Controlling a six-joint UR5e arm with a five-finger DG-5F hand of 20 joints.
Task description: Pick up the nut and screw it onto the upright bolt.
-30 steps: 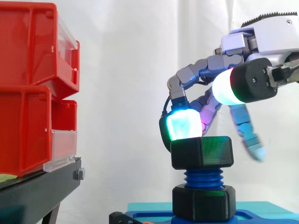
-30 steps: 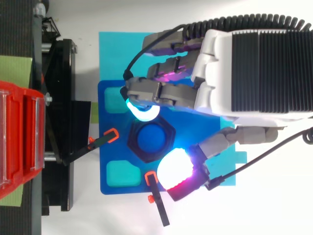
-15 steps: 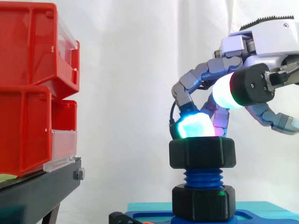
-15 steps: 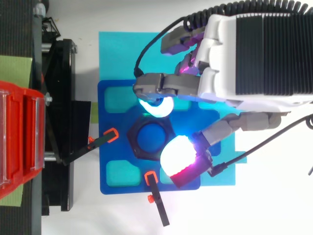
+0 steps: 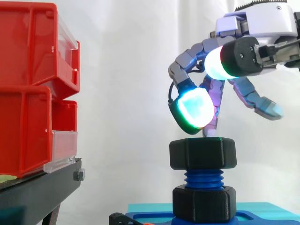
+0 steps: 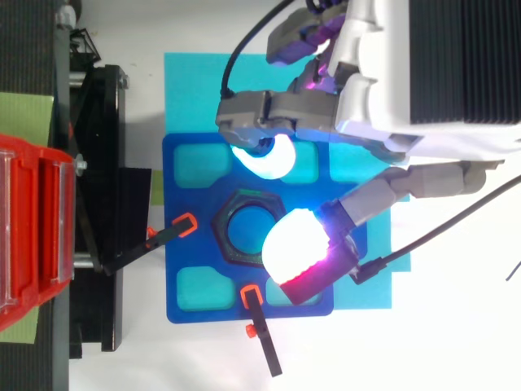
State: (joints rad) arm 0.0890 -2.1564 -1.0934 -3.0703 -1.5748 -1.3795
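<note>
- Half a second before, your hand (image 5: pixel 262 23) had one glowing pad (image 5: pixel 194 112) resting on the top edge of the nut (image 5: pixel 203 153). At this moment the pad had lifted, and a thin strip of white curtain showed between it and the nut.
- From above, the hand (image 6: pixel 440 65) had slid toward the top edge of the picture, and one glowing pad hid part of the nut's ring (image 6: pixel 224 232).
- The nut had not gone up or down on the bolt (image 5: pixel 203 179).
- Your hand had let go. Its fingers hung loose and spread, holding nothing.
- You had lots of open room on the left. The red bins (image 5: pixel 28 84) on their black stand (image 5: pixel 37 192) were well apart from the bolt.
- Down low it was more crowded. Two orange-tipped clamps (image 6: pixel 186 223) sat on the edges of the blue plate (image 6: pixel 175 195), near the nut.
- The hand ran off the top and right edges of the top view.
- The nut was black, thick and six-sided. It sat level at the top of the blue bolt.
- A few blue thread rings showed under it, above a second black nut (image 5: pixel 204 202) at the bottom.
- From above, the bolt's blue top (image 6: pixel 244 232) showed inside the nut's hole.
</note>
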